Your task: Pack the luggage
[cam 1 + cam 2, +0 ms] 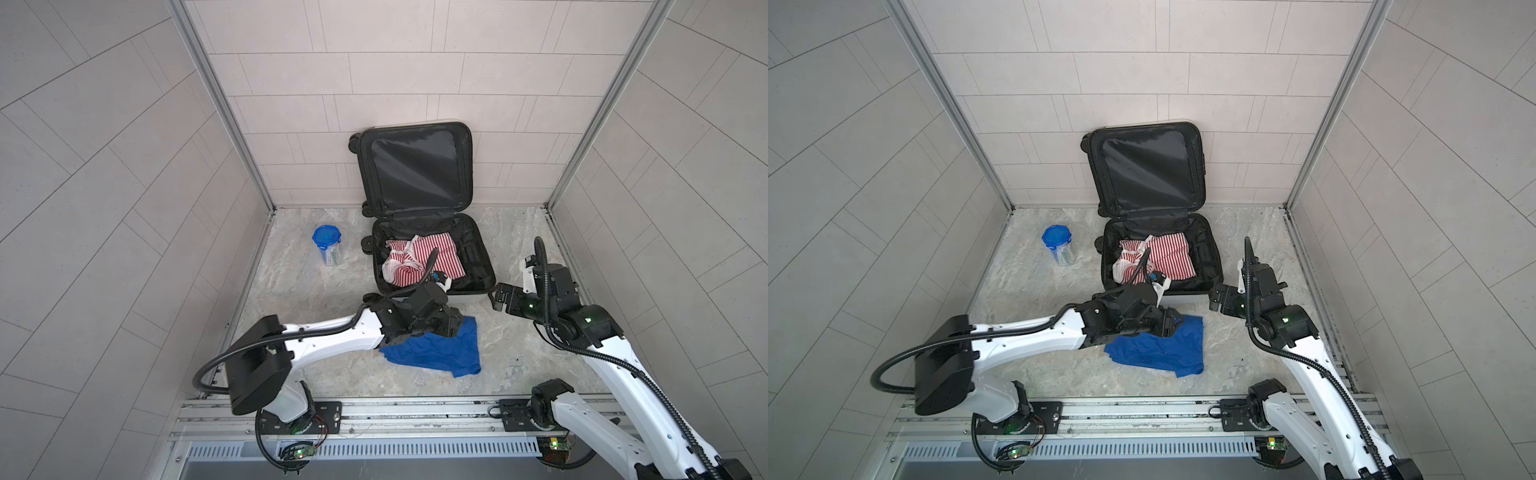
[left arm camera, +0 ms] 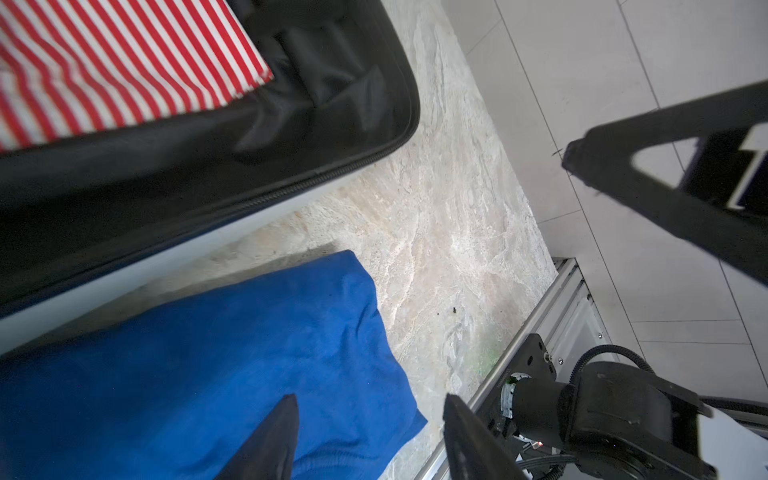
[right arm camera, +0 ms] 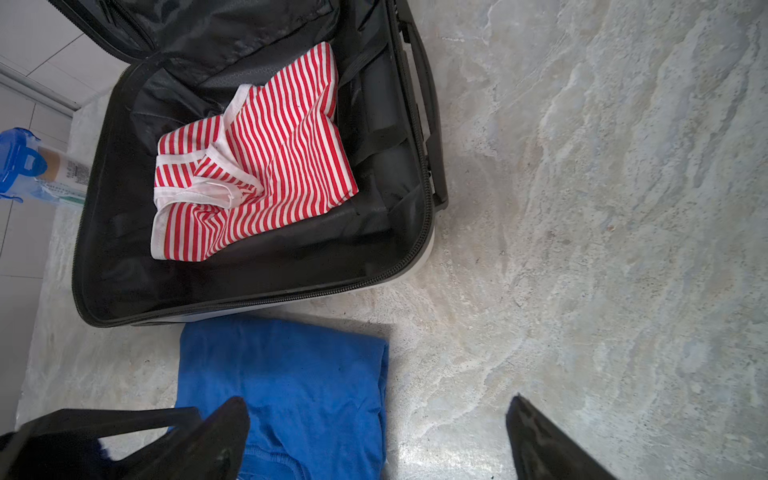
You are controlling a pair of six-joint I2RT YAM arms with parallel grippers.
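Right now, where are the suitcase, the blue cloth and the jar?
suitcase (image 1: 415,174): in a top view, on the open lid's black lining.
blue cloth (image 1: 436,353): in a top view, middle of the fabric.
jar (image 1: 326,237): in a top view, on its blue lid.

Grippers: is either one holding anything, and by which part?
Nothing is held. The left gripper stands open over the blue garment; the right gripper is open and empty.

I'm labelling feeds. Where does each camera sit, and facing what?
Top views: above the robot's base, looking down at open suitcase, blue garment, blue-lidded container; left arm and right arm show.
Left wrist: on left arm, over the blue garment beside the suitcase; left claw open, right arm beyond.
Right wrist: on right arm, facing the striped shirt inside the suitcase; right claw open.
Shared: both wrist views show suitcase, striped shirt, blue garment.
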